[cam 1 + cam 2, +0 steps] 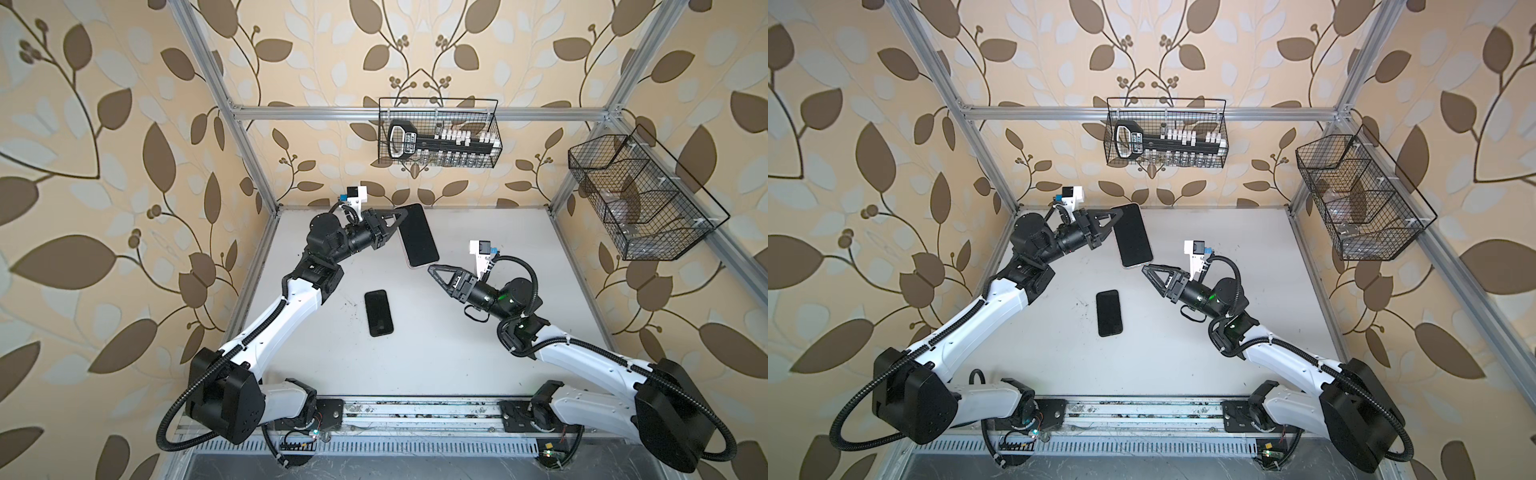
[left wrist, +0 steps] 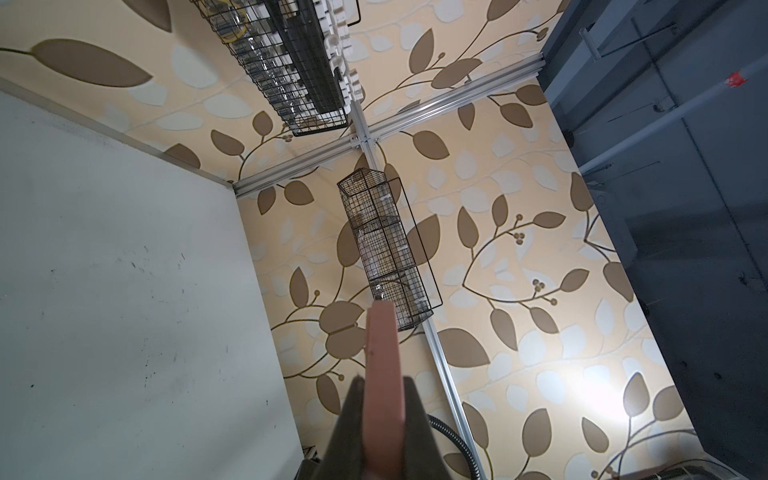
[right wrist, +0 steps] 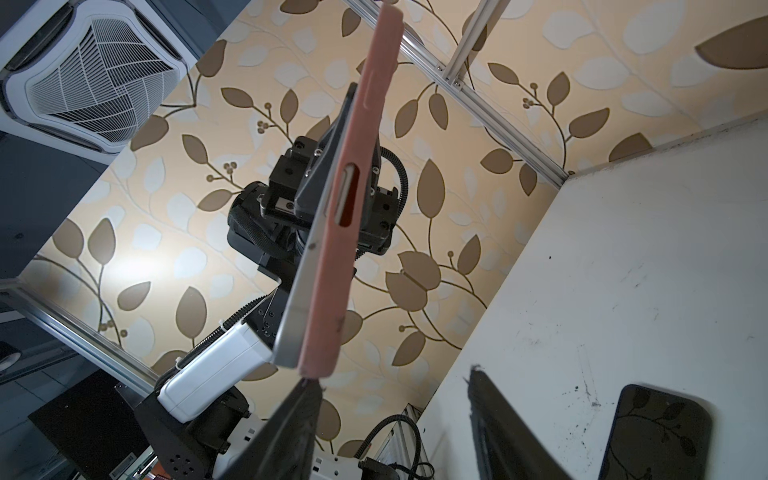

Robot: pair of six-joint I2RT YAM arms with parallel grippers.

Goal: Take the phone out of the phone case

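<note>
**A:** What step was the robot at?

**B:** The separating itself. The left pincer (image 1: 398, 226) was clamped shut on one long side of the phone (image 1: 417, 235), which sat in its pink phone case (image 3: 328, 291) and hung clear above the table (image 1: 478, 332). The right pincer (image 1: 432, 270) stood with its jaws apart, empty, its tips just under the near end of the case.

**A:** Had the phone come free?

**B:** Not yet, by the look of it. In the right wrist view the silver edge seemed to stand slightly proud of the pink at the end nearest that open pincer, so it may have started to lift.

**A:** What would the next move need?

**B:** Probably the right pincer closing on the case lip alone and peeling it away while the left held firm. A slip could drop the phone.

**A:** Any writing?

**B:** None legible. The black-handled tool (image 1: 401, 139) in the wire basket (image 1: 436, 99), well beyond the left pincer, bore a label too blurred to read. A second dark phone (image 1: 379, 313) lay flat below and between both pincers.
</note>
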